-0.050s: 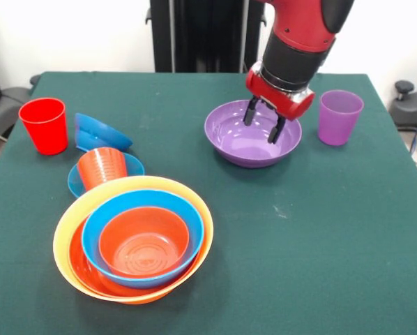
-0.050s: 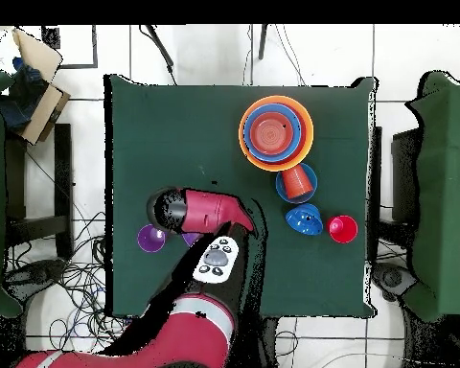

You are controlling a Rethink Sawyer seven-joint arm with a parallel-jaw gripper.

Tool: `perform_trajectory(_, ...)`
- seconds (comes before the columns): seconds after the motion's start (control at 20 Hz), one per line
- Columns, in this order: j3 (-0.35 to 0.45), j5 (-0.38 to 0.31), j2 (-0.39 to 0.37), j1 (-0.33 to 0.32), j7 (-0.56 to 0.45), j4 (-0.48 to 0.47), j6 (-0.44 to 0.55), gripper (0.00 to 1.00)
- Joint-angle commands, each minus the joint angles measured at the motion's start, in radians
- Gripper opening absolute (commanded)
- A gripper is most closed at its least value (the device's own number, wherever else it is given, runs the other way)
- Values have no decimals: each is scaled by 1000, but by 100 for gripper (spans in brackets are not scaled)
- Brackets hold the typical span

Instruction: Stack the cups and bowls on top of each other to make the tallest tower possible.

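My gripper (image 1: 263,120) is open, its fingers (image 1: 251,112) spread and lowered into the far side of the purple bowl (image 1: 247,143). In the overhead view the arm hides most of this bowl (image 2: 191,238). A purple cup (image 1: 339,116) (image 2: 150,238) stands just beside the bowl. The tower (image 1: 132,241) (image 2: 276,132) is a yellow-orange bowl holding a red-orange, a light blue and a small orange bowl. An orange-red cup (image 1: 101,167) (image 2: 293,180) rests in a small light blue bowl (image 1: 133,165). A light blue bowl (image 1: 97,132) (image 2: 303,220) lies tipped, next to the red cup (image 1: 44,124) (image 2: 342,229).
The green table (image 1: 320,237) ends close behind the purple bowl and the purple cup. Chairs and cables surround the table (image 2: 176,125) in the overhead view.
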Motion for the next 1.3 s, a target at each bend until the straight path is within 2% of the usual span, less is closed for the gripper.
perform_trajectory(0.05, 66, 40, 51, 27, 144, -108, 80, 100)
perform_trajectory(0.7, 53, 65, 109, 64, 167, -144, -1, 100)
perform_trajectory(1.3, -50, 31, 176, 90, 164, -111, 5, 100)
